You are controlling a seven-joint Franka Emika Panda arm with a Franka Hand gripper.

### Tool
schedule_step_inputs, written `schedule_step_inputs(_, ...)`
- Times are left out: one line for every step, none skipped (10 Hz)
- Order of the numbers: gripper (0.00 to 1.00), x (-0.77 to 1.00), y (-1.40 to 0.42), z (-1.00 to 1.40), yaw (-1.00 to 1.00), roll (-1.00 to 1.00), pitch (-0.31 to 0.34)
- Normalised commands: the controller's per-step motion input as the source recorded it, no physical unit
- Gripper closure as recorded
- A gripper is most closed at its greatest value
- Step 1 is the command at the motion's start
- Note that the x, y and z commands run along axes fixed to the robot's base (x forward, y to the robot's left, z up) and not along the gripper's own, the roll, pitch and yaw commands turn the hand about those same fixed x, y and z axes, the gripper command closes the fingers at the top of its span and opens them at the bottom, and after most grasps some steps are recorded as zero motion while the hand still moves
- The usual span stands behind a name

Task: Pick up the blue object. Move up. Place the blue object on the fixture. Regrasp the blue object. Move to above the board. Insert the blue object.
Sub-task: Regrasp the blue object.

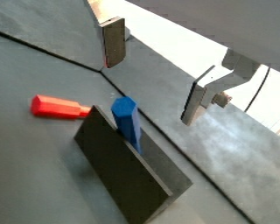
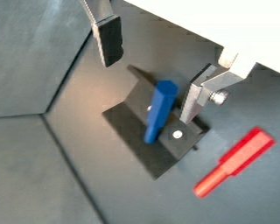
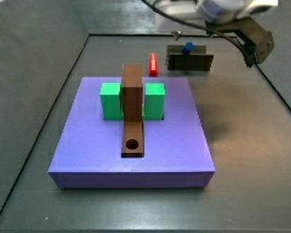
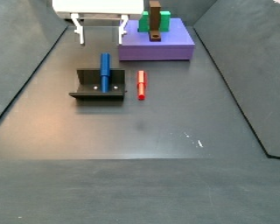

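Note:
The blue object (image 4: 105,68) is a slim bright-blue peg leaning in the notch of the fixture (image 4: 98,90), a dark bracket on the floor. In both wrist views the blue object (image 1: 126,118) (image 2: 161,109) rests on the fixture (image 1: 130,175) (image 2: 160,149), below and apart from the fingers. My gripper (image 4: 101,37) hangs above the fixture, open, with nothing between its fingers (image 1: 112,44) (image 2: 108,39). The board (image 3: 173,150) is a lavender slab carrying a brown bar (image 3: 134,114) with a round hole.
A red peg (image 4: 142,84) lies on the floor beside the fixture, on the side facing the board, and shows as well in the wrist views (image 1: 59,107) (image 2: 234,162). Green blocks (image 3: 112,100) flank the brown bar. Dark walls enclose the floor.

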Motion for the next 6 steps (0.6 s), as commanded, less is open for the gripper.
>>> schedule_step_inputs(0.0,0.0,0.0,-0.03,0.0,0.0,0.0)
schedule_step_inputs(0.0,0.07,0.04,-0.26,0.04,0.01,0.0)
schedule_step_inputs(0.0,0.09,0.07,-0.35,0.0,0.17,0.069)
schedule_step_inputs(0.0,0.11,0.11,-0.36,0.0,0.13,0.063)
schedule_step_inputs(0.0,0.04,0.16,-0.27,0.0,0.04,0.0)
schedule_step_inputs(0.0,0.07,0.13,-0.14,0.0,0.1,0.023)
